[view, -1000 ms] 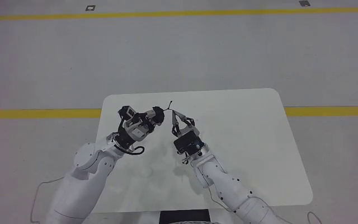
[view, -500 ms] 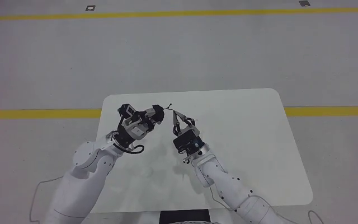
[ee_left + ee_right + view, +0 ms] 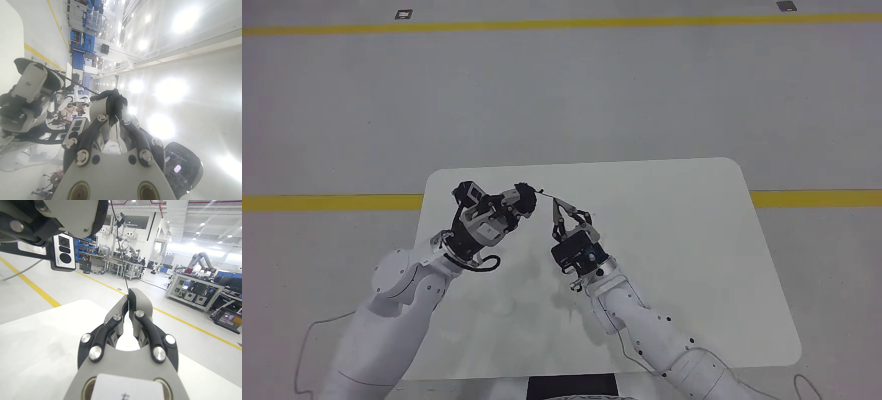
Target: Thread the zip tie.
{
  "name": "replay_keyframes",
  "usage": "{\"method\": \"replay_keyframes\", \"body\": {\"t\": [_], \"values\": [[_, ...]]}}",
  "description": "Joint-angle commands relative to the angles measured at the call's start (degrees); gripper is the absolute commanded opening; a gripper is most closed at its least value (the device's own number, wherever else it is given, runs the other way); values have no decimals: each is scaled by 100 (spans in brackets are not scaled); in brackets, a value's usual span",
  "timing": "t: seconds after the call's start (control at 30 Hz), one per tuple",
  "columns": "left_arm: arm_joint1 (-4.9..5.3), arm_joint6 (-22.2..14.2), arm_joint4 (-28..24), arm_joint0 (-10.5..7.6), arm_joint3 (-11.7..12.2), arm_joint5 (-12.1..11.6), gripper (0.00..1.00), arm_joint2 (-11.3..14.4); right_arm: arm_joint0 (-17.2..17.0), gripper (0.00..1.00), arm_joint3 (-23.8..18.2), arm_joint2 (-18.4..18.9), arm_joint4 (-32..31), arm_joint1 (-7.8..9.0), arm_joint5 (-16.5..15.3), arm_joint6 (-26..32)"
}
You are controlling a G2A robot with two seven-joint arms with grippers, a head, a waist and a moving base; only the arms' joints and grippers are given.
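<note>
The left gripper [image 3: 527, 196] and the right gripper [image 3: 558, 207] hang close together above the white table [image 3: 692, 260]. They are over its left half, near the far edge, with their tips turned toward each other. The zip tie [image 3: 545, 196], a thin black strand, is stretched in the air between them and is held off the table top.

The right gripper's jaws are clenched on one end of the tie. In the right wrist view the two ribbed pads [image 3: 132, 302] press flat together with the tie pinched at their very tips. From there the tie runs in a nearly straight line to the left gripper just beside it.

The left gripper's jaws are likewise clamped on the tie. In the left wrist view its dark pads [image 3: 113, 102] meet with no gap, and a thin black piece of the tie trails back between the finger links toward the wrist. The tie's head is too small to make out, so whether the tail has entered it cannot be told.

A yellow stripe [image 3: 332, 202] crosses the floor and passes behind the table.
</note>
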Motion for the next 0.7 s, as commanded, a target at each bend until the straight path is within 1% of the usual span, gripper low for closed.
{"method": "replay_keyframes", "body": {"t": [0.0, 0.2, 0.23, 0.27, 0.3, 0.47, 0.67], "values": [[0, -4, 14, -3, 10, -1, 0, -2, -1, 0, -6, -2, 0, 2, 7, 5], [9, -21, 227, -4, 34, -16, 0, -11, -40, 0, -44, 28, 0, -5, 36, -9], [10, -21, 246, -4, 33, -22, 0, -12, -58, 20, -54, 40, 0, -7, 45, -16], [11, -22, 276, -3, 36, -28, 0, -14, -84, 46, -69, 61, 2, -12, 59, -17], [12, -22, 299, -2, 38, -33, 0, -15, -105, 100, -82, 80, 8, -17, 80, -11], [12, -16, 354, 1, 29, -72, 0, -18, -209, 100, -116, 203, 21, -29, 122, 0], [17, -73, 504, -25, -108, -91, 0, -6, -360, 100, -147, 358, 58, -37, 149, 111]]}}
